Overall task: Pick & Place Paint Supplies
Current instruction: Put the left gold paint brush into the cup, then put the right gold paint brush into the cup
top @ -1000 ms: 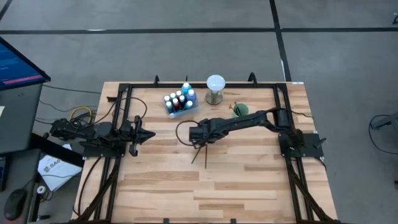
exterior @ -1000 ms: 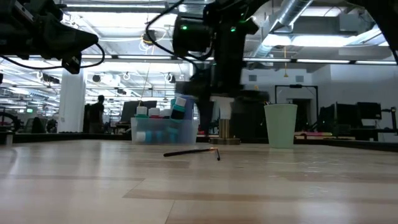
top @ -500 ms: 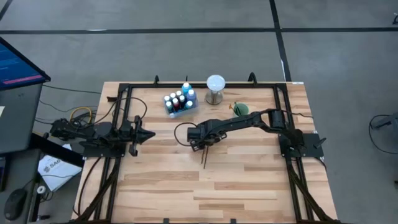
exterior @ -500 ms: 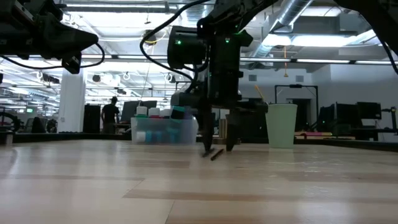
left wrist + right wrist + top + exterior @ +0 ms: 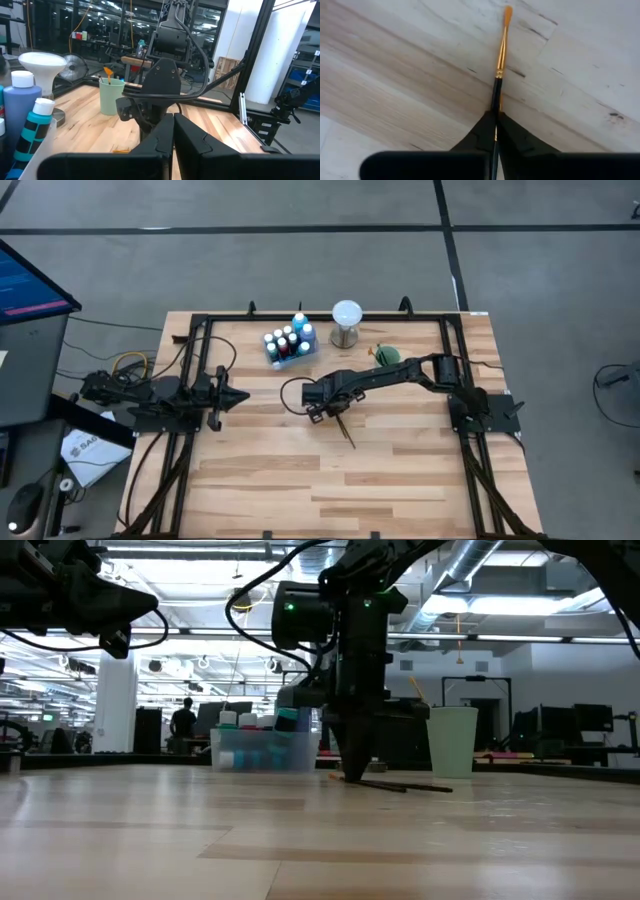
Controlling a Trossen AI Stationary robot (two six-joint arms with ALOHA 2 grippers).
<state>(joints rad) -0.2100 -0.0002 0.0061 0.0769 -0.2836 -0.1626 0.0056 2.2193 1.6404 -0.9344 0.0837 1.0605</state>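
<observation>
A thin dark-handled brush (image 5: 344, 432) with an orange tip lies on the wooden table (image 5: 400, 470) near its middle. My right gripper (image 5: 327, 413) stands over one end of it, shut on it. A clear bin (image 5: 288, 345) of white-capped paint bottles stands on the table's far side. A green cup (image 5: 387, 357) with brushes sticking up in it stands to the bin's right. My left gripper (image 5: 243, 396) hangs shut above the table's left side, touching nothing. My right gripper pinches the brush's dark handle (image 5: 495, 95) between its two fingers, just behind the gold ferrule. The fingers (image 5: 355, 762) come from above, pointing down, one on each side of the handle. The brush lies on the table, its long handle (image 5: 410, 786) trailing off to the near right.
A white globe on a metal base (image 5: 346, 322) stands between the bin and the cup. Black frame rails (image 5: 190, 380) run along the table's left, right and far sides. Bare wood stretches across the near half.
My right gripper has come down onto the brush and shut on it. The brush has turned about on the table: its free end has swung from the near left to the near right, while the end at the fingers stayed in place.
</observation>
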